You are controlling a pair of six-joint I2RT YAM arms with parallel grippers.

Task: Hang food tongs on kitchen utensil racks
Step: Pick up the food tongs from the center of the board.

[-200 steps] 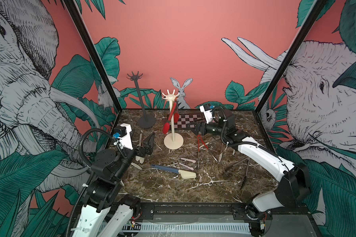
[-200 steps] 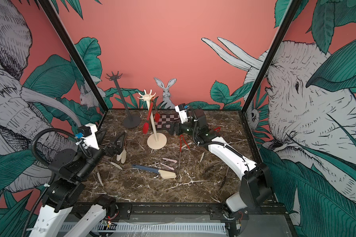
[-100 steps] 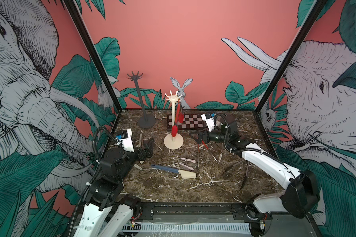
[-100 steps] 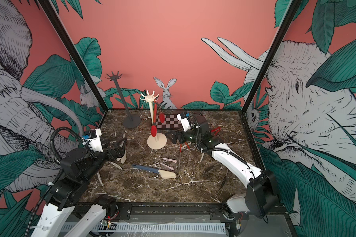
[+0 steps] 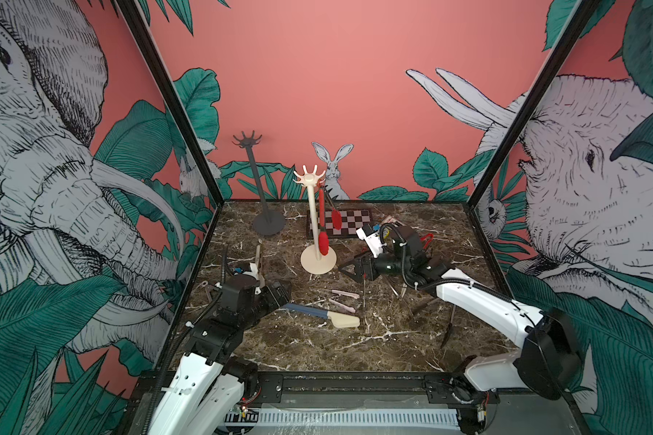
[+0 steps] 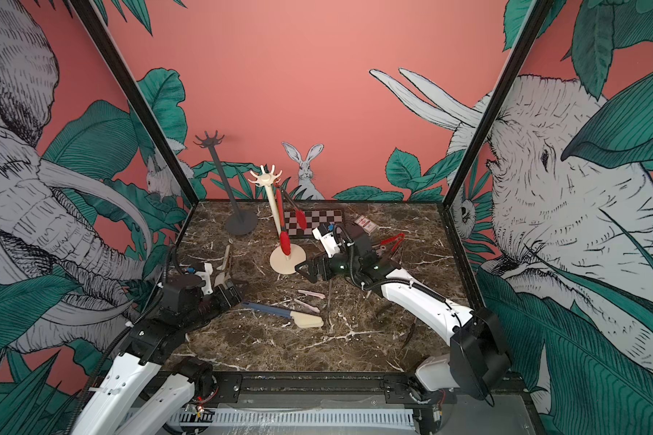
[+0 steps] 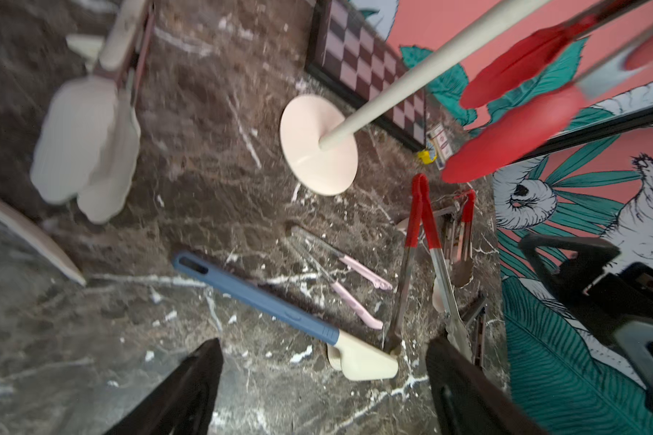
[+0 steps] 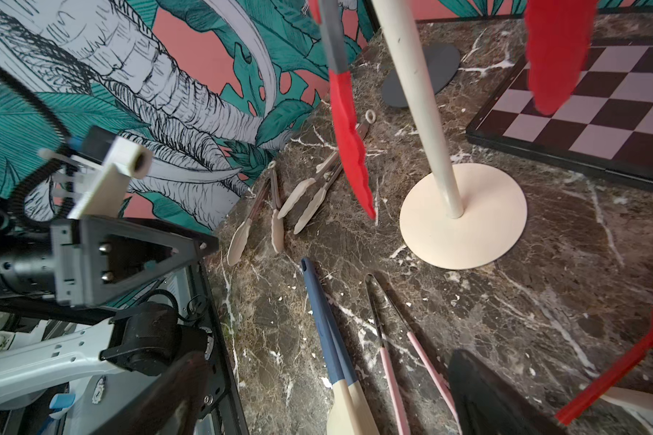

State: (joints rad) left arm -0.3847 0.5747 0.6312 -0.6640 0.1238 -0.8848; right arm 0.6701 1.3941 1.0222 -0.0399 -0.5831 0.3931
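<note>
Both the left end effector (image 5: 281,293) and right end effector (image 5: 345,268) hover released and empty over the dark marble table (image 5: 310,350) at mid-frame beside loose blue tongs (image 5: 310,312), while beyond them red-tipped tongs (image 5: 322,237) hang on the cream rack (image 5: 312,218), with the grey rack (image 5: 257,184) at upper left against mural walls (image 5: 355,75).

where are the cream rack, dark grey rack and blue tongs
cream rack (image 5: 327,263): in a top view, on its round base
dark grey rack (image 5: 274,226): in a top view, on its round base
blue tongs (image 5: 306,310): in a top view, on the blue handle
</note>
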